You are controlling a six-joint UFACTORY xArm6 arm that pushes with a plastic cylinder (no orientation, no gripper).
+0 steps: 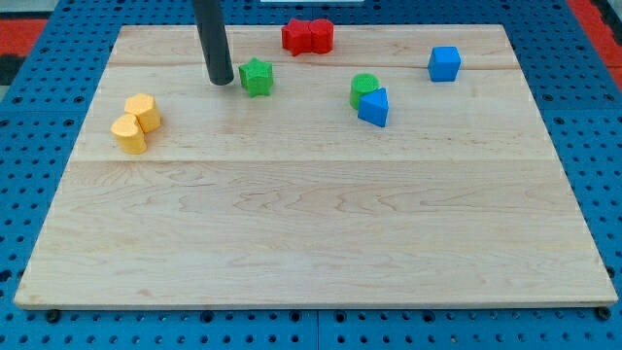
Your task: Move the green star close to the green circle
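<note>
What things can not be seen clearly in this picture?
- Rod: its upper part is cut off by the view's top edge; only my tip shows, left of the green star.
- Green circle: the blue triangle hides its lower right part.
- Tip to star: apart, but exactly how far I cannot tell from this one view.
- Red blocks: pressed together, so their shapes are unclear.

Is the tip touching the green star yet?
Apart. The camera view shows a strip of bare board between my tip and the green star, which sits to the tip's right in the view.
</note>
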